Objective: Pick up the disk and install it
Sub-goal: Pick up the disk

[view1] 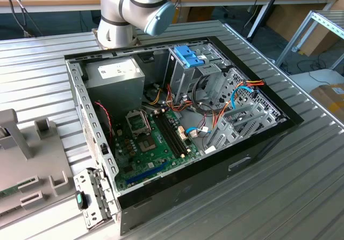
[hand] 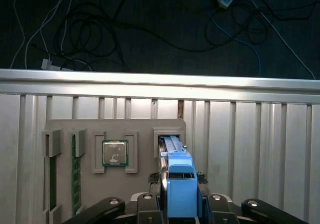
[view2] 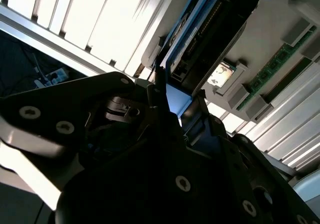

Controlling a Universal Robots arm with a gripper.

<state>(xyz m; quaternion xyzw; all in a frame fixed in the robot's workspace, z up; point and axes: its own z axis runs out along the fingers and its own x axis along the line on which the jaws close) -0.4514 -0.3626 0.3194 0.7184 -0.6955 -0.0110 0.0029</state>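
Clamped in black gripper [view2: 178, 96]: grey metal disk [hand: 180, 184] in light-blue carrier, at grey tray [view1: 27, 159], 8 o'clock from open computer case [view1: 258, 148]; not installed.

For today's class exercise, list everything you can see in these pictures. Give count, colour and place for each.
table: one, silver ribbed metal, under everything.
computer case: one, black, lying open on the table.
circuit board: one, green, on the case floor.
power box: one, grey, in a far corner of the case.
drive cage: one, silver, upright in the case.
latch: one, blue, atop the drive cage.
holder: one, grey, on the table.
chip: one, silver, in a holder pocket.
memory sticks: two, green, in holder slots.
disk: one, grey with a light-blue frame, in a holder slot.
cables: several, dark, on the floor beyond the table.
arm: one, grey, behind the case.
hand: one, black, at the disk's blue end.
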